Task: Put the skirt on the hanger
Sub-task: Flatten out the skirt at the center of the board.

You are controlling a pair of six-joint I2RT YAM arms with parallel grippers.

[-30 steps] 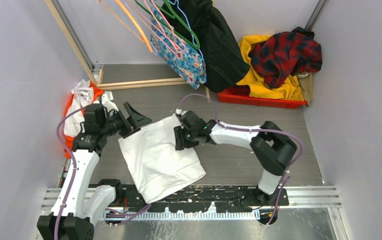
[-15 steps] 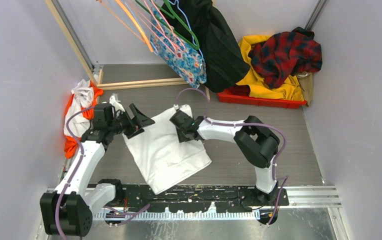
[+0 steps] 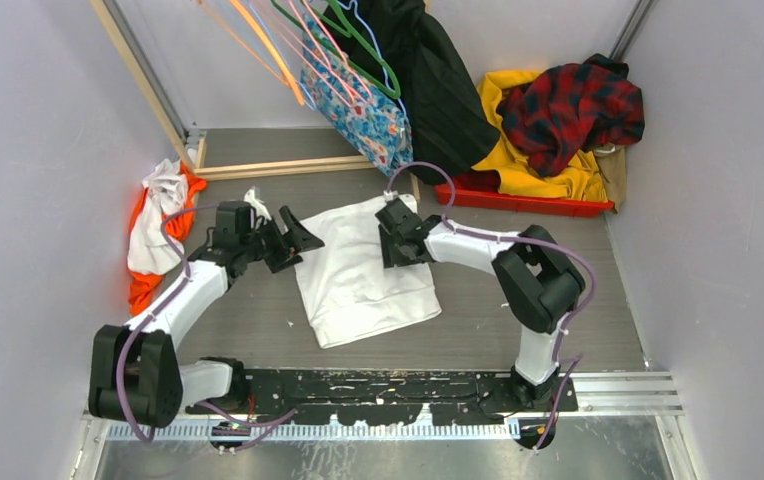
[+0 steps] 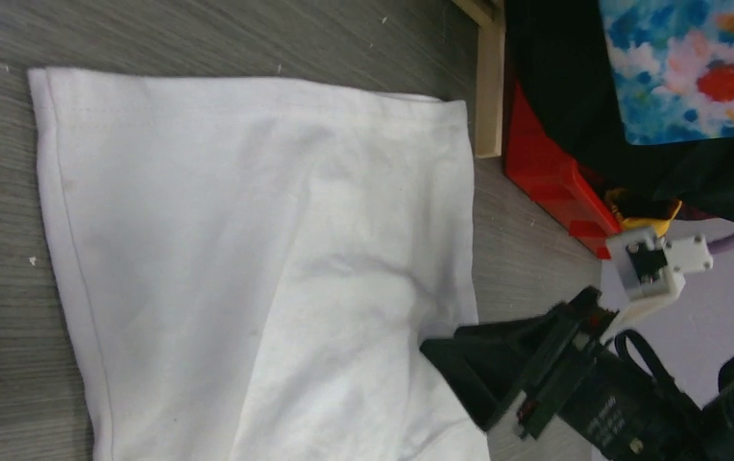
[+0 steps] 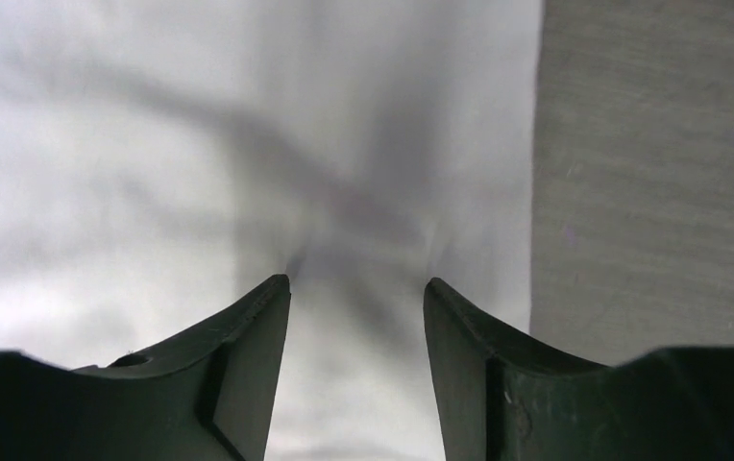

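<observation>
Nearest the arm bases, a white garment (image 3: 363, 275) lies flat on the tabletop (image 3: 258, 335), and both arms are busy with it, the task's skirt. The left claw (image 3: 298, 245) is spread open at the garment's left edge and holds nothing. The right claw (image 5: 355, 283) stands on the cloth near its far right corner. Its fingers are apart, the tips press on the fabric, and creases run out from between them, but nothing is pinched.

Farther back, a garment (image 3: 373, 115), blue with flowers, hangs among the coloured hangers (image 3: 298, 50) at the far rail, beside a black coat (image 3: 438, 90). Whether it sits properly on a hanger cannot be told from here.

The step in hand looks like shifting or smoothing the white garment, not yet hanging it. A next move toward the task would call for letting go of the white cloth, lifting both claws clear and reaching to the back. There a free hanger needs finding.
</observation>
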